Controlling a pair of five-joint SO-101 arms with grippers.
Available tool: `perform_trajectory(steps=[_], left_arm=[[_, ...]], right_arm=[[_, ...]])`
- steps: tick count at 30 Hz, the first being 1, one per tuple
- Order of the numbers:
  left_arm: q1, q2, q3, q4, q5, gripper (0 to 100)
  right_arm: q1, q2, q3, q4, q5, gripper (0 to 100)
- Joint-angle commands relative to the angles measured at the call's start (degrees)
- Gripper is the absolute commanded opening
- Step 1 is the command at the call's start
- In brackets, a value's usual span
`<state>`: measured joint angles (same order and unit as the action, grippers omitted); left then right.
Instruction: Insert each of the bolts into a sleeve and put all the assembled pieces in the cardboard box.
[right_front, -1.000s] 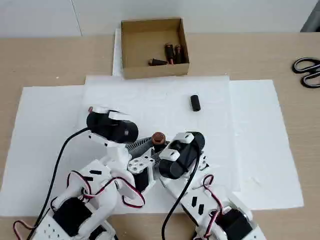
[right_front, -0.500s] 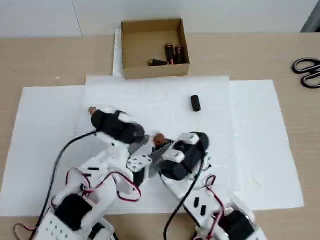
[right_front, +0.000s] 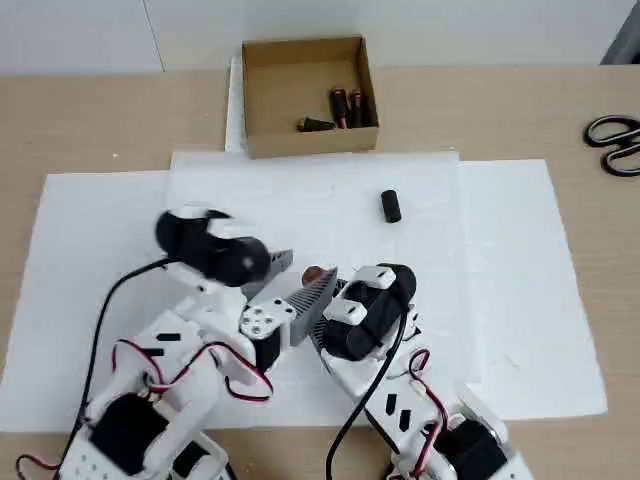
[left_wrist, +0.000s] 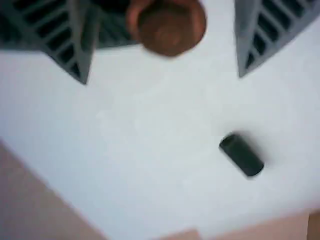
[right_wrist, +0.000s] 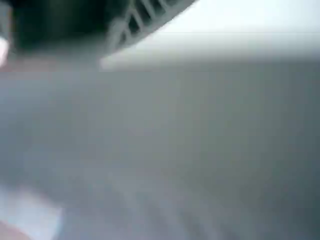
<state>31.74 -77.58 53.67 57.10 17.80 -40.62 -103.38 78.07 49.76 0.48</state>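
A copper-headed bolt (right_front: 318, 273) is held upright by my right gripper above the white sheet between my two arms. In the left wrist view its head (left_wrist: 167, 25) sits between the two grey fingers (left_wrist: 75, 45), which stand wide apart and do not touch it. My left gripper (right_front: 305, 277) is open around it. Something dark lies right behind the bolt; I cannot tell what it is. My right arm (right_front: 365, 310) has the bolt, and its wrist view is a grey blur. A loose black sleeve (right_front: 390, 206) (left_wrist: 241, 155) lies further up the sheet. The cardboard box (right_front: 300, 145) holds assembled pieces (right_front: 345, 105).
A white foam sheet (right_front: 520, 280) covers the middle of the wooden table. Scissors (right_front: 615, 140) lie at the far right edge. The box stands at the back centre, beyond the sheet's raised top piece.
My left arm has drawn back to the left and its fingers have spread apart around the bolt. The bolt and the right arm have hardly shifted. The loose sleeve has stayed put.
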Motion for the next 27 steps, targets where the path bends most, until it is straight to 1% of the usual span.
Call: perform_trajectory(steps=[1,4,8,10,13,16,22,27], left_arm=[[-0.44,-0.18,-4.26,-0.26,0.79,18],[-3.52,-0.18,-5.76,-0.53,0.79,18],[-11.25,3.34,-8.4,-1.58,0.7,18],[-16.53,7.56,-11.74,-1.85,0.97,18],[-23.38,15.56,-18.51,-1.49,3.69,18],[-27.96,24.0,-26.51,-0.26,4.13,18],[-31.82,38.51,-42.68,5.01,3.78,18],[-32.09,48.79,-54.2,11.87,2.02,18]], right_arm=[[0.66,-0.66,-0.7,-1.71,0.09,0.4],[0.66,-0.66,-0.62,-1.71,0.09,0.4],[0.75,-0.66,-0.62,-1.27,0.09,0.4],[1.54,-0.66,-0.62,-1.27,0.0,0.4],[4.18,-0.66,0.44,-1.27,0.0,0.4],[7.25,-0.66,1.23,-1.27,0.0,0.4],[11.47,-0.66,4.13,-1.19,0.0,0.4],[16.13,2.42,4.48,-0.48,0.0,0.4]])
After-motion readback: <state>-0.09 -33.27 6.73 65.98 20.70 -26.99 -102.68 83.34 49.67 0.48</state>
